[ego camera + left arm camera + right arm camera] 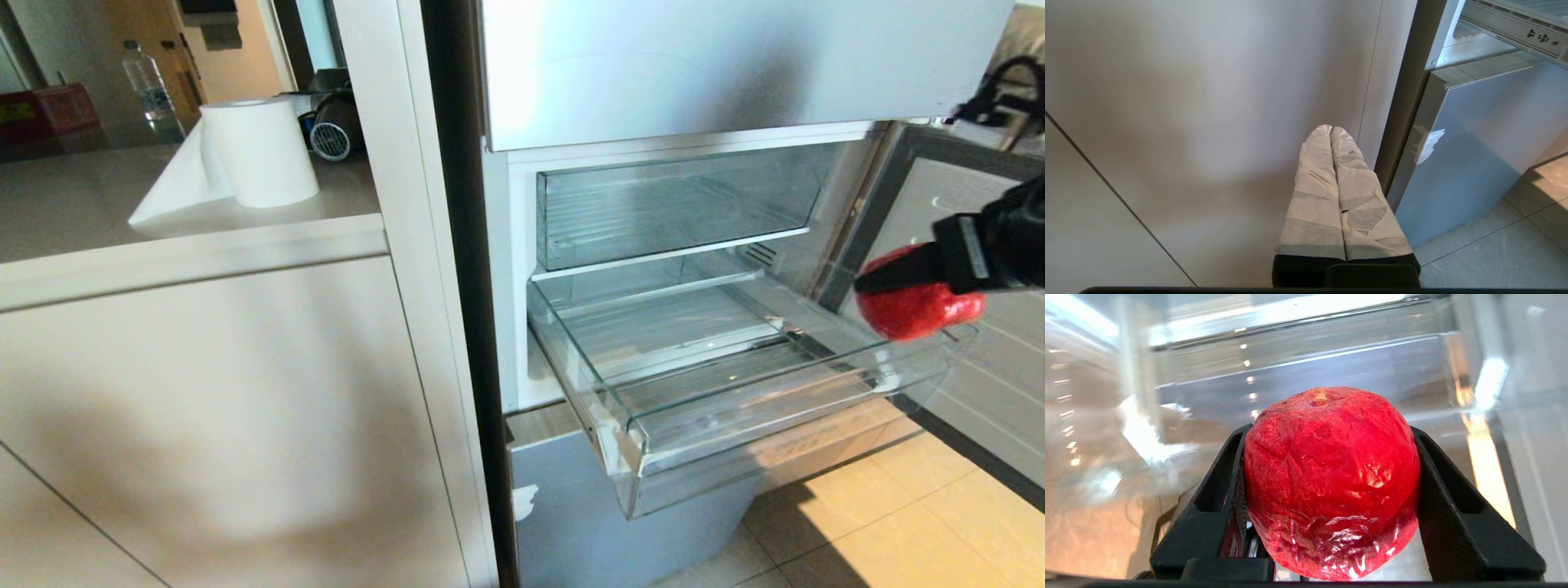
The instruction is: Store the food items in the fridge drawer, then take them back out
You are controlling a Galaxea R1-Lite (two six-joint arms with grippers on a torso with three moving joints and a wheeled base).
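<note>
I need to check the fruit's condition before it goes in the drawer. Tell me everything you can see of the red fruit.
The red fruit is round, apple-like and glossy, with wrinkled, creased skin and a small tan stem dimple on the side away from the wrist. The right gripper holds it, one black finger pressed against each side. In the head view it hangs in the air at the right end of the pulled-out clear fridge drawer, over its rim; nothing else visibly touches it.

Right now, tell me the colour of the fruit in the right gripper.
Glossy red fruit, clearest in the right wrist view.
</note>
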